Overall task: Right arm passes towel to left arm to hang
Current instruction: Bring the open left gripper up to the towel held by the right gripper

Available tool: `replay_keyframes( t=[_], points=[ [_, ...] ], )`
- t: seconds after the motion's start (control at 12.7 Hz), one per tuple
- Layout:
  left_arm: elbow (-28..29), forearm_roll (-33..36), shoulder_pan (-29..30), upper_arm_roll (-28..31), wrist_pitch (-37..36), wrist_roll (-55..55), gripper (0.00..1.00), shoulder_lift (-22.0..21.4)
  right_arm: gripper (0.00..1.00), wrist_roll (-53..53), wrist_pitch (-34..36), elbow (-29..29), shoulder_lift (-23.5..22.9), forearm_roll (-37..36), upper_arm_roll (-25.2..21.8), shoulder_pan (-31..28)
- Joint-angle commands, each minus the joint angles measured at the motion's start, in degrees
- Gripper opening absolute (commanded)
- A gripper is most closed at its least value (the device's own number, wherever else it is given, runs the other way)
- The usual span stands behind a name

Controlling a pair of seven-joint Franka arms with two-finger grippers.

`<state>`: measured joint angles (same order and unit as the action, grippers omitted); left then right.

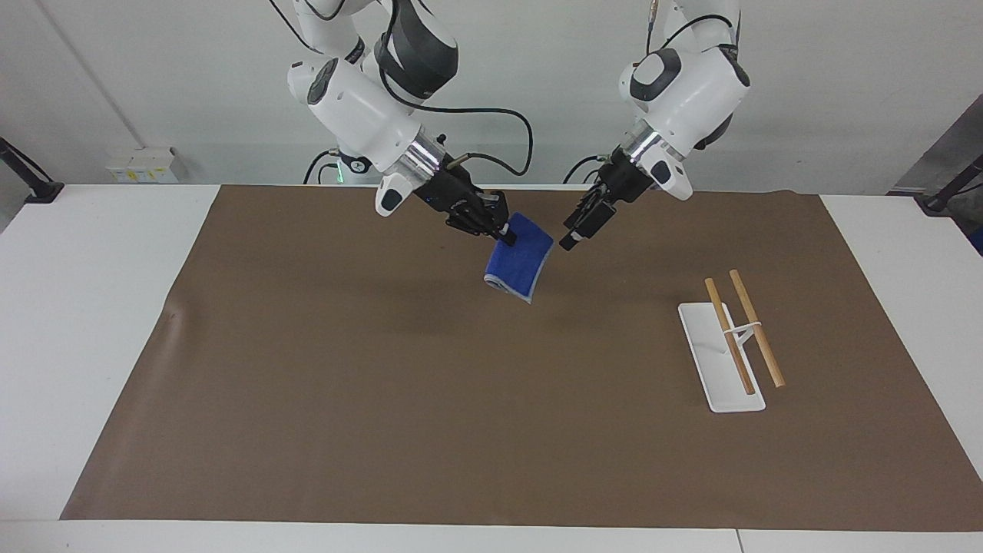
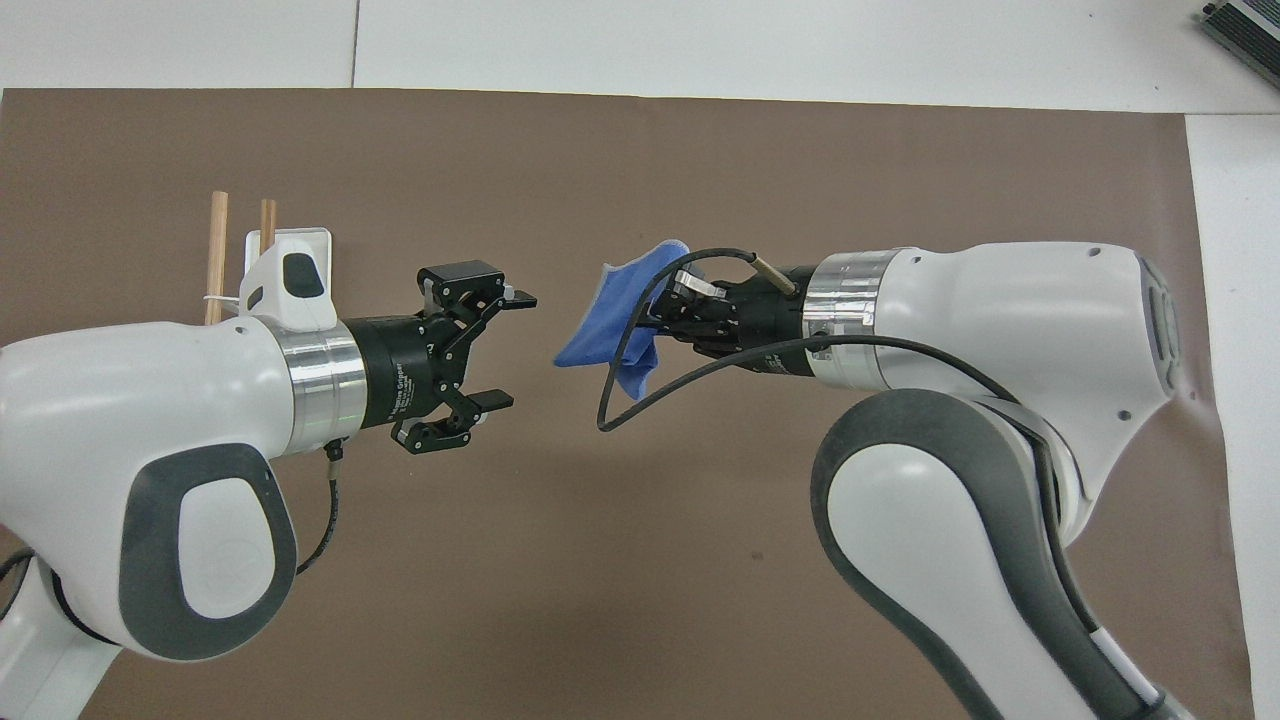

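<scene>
The blue towel (image 1: pixel 521 263) (image 2: pixel 612 320) with pale edging hangs in the air over the brown mat, pinched at its upper corner by my right gripper (image 1: pixel 503 235) (image 2: pixel 662 318), which is shut on it. My left gripper (image 1: pixel 570 240) (image 2: pixel 510 350) is open, held in the air beside the towel's free edge with a small gap between them. It points at the towel and does not touch it. The left arm (image 1: pixel 676 84) comes in over the mat from its own end; the right arm (image 1: pixel 361 107) reaches from the other end.
The brown mat (image 1: pixel 384 384) covers most of the white table. A rack (image 1: pixel 722 357) (image 2: pixel 300 240) with a white base and two wooden rods stands on the mat toward the left arm's end, partly hidden under the left arm in the overhead view.
</scene>
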<state>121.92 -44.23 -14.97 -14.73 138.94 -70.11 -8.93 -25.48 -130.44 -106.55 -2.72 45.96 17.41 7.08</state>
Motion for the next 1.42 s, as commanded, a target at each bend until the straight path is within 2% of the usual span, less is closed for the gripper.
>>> replay_keyframes(
  t=[0.0, 0.39, 0.71, 0.94, 1.18, 1.34],
  points=[
    [3.8, -1.2, -4.2, 0.8, 6.1, -4.4, 1.00, -2.6, 0.00, 0.1, 0.2, 0.7, -0.4, 0.6, 0.2, -0.3],
    [4.7, -1.2, -6.6, 0.6, 11.5, -7.6, 1.00, -1.8, 0.00, 0.2, 0.4, 0.6, -0.3, 0.4, 0.2, -0.3],
    [5.0, -1.2, -7.2, 0.6, 13.0, -8.1, 1.00, -1.4, 0.00, 0.2, 0.4, 0.6, -0.2, 0.3, 0.1, -0.3],
    [4.8, -1.2, -8.3, 0.6, 16.8, -8.3, 1.00, 0.4, 0.00, 0.3, 0.4, 0.6, -0.2, 0.3, 0.1, -0.3],
    [4.7, -1.2, -8.3, 0.8, 17.0, -8.8, 1.00, 0.6, 0.00, 0.3, 0.4, 0.5, 0.0, 0.2, 0.1, -0.3],
    [4.8, -1.2, -8.3, 0.8, 16.8, -8.4, 0.95, 0.6, 0.00, 0.7, 0.4, 0.5, 0.0, 0.1, 0.1, -0.3]
  ],
)
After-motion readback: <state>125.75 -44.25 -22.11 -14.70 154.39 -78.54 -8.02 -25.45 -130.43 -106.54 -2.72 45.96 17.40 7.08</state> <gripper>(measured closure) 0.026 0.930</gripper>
